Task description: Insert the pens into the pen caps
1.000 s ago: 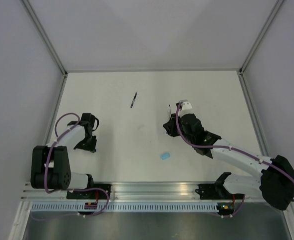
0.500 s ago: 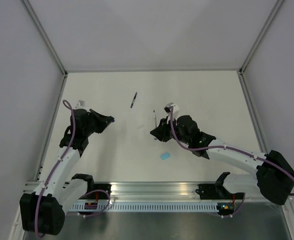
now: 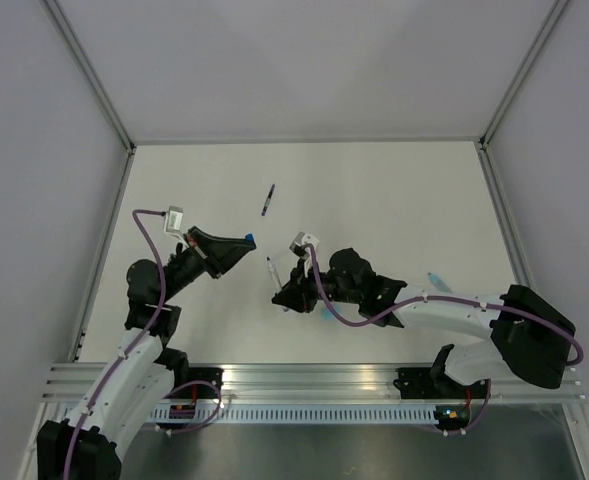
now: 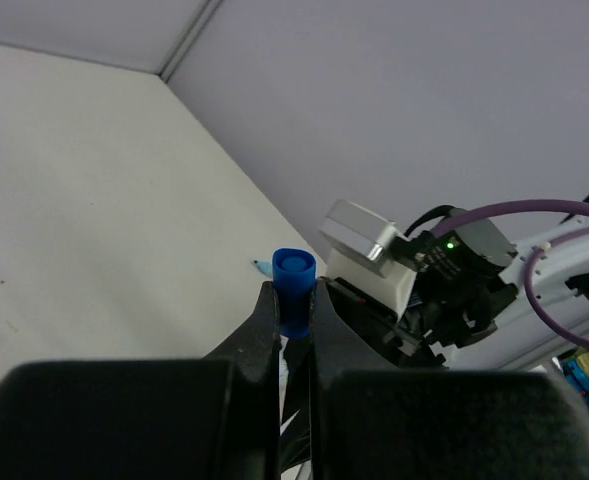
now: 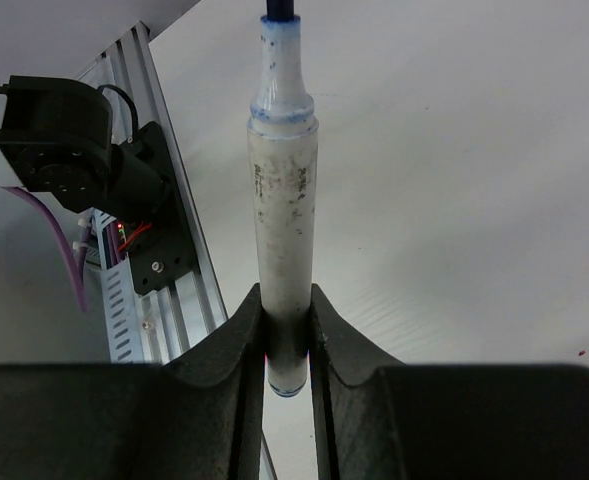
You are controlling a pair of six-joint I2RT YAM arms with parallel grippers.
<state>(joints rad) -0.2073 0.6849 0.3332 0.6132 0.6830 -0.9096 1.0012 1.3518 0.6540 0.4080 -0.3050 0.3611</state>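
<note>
The right wrist view cuts off the tip of the white-and-blue pen (image 5: 284, 200) at the upper edge, so its point cannot be seen there. In the top view the right arm covers part of a pale blue cap (image 3: 331, 312) on the tabletop (image 3: 404, 190). Another small pale blue piece (image 3: 435, 277) lies beside the right forearm, too small to identify.

I count two pens and one clearly held cap. The left end effector (image 3: 242, 243) pinches a blue cap (image 4: 294, 278), with its open mouth facing down. The right end effector (image 5: 286, 330) pinches the white-and-blue pen by its rear end. The pen's long axis points away from the fingers, toward the far left and the held cap, and the two are apart. The dark pen (image 3: 268, 200) lies free on the tabletop further back, its axis running nearly far to near.
</note>
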